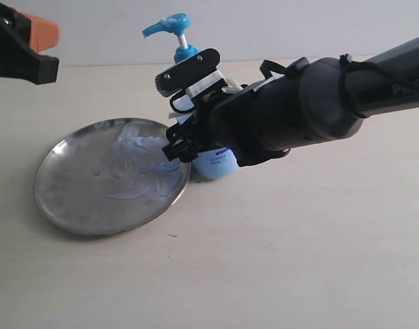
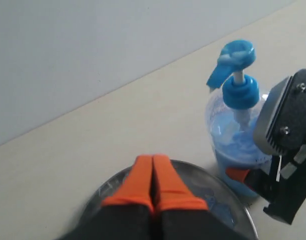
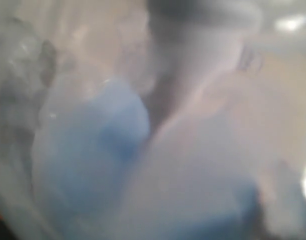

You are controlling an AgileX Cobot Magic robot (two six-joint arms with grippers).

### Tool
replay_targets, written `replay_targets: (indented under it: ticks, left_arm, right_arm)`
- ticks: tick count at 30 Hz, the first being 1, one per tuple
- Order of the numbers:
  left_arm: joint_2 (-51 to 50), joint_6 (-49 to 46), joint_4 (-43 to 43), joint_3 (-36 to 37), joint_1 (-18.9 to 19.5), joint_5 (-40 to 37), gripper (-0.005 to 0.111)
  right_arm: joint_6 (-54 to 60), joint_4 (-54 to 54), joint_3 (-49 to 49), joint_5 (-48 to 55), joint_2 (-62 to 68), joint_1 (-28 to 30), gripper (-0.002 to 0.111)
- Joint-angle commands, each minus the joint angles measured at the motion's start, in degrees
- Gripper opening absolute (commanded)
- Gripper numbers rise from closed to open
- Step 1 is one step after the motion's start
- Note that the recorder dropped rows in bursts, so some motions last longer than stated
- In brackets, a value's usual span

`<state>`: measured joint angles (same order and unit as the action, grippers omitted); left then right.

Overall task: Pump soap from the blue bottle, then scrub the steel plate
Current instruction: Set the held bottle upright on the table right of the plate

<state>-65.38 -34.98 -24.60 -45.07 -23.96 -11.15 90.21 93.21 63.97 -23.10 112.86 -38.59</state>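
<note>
Over beige table (image 1: 298, 260), right arm (image 1: 319, 103) slants down toward blue bottle (image 1: 216, 163).

You have one steel plate (image 1: 68, 195), one blue bottle (image 1: 214, 163) with one pump head (image 1: 169, 26), and one table (image 1: 298, 240) under them. One smeared patch of soap (image 1: 144, 168) shows on the plate. In the exterior view you see two grippers: the left gripper (image 2: 153, 167) at ten o'clock, the right gripper (image 1: 184, 110) near the centre.

bottle (image 1: 219, 163) label: small blue print, too small to read. right arm (image 1: 374, 75): pale lettering at the frame edge, cut off, starts with "p", rest unreadable. wrist views: nothing legible.
</note>
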Motion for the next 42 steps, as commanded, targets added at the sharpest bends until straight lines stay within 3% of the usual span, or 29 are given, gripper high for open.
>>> replay_targets:
  ticks: [1, 9, 16, 30, 35, 42]
  left_arm:
    - [1.61, 0.95, -1.78, 3.31, 0.17, 2.36, 0.0]
    - [5.25, 1.42, -3.26, 8.67, 0.17, 4.54, 0.0]
    - [8.35, 2.87, -3.59, 11.12, 0.17, 4.22, 0.0]
    - [9.91, 2.87, -4.51, 11.5, 0.17, 3.0, 0.0]
    - [9.91, 2.87, -4.6, 12.58, 0.17, 4.01, 0.0]
    - [9.91, 4.08, -5.18, 14.53, 0.17, 5.31, 0.0]
  right_arm:
    - [-0.53, -0.73, -0.22, 2.52, -1.77, 1.42, 0.0]
    - [-4.5, -2.64, -0.22, 5.5, -1.77, 1.42, 0.0]
    - [-6.15, -4.89, -0.22, 1.4, -1.77, 1.42, 0.0]
    - [-10.23, -4.44, -0.9, 7.52, -4.59, 9.71, 0.0]
    - [-20.98, -13.85, -3.8, 7.25, -4.86, 10.11, 0.0]
    - [-47.15, -36.31, -8.34, 6.97, -6.67, 11.22, 0.0]
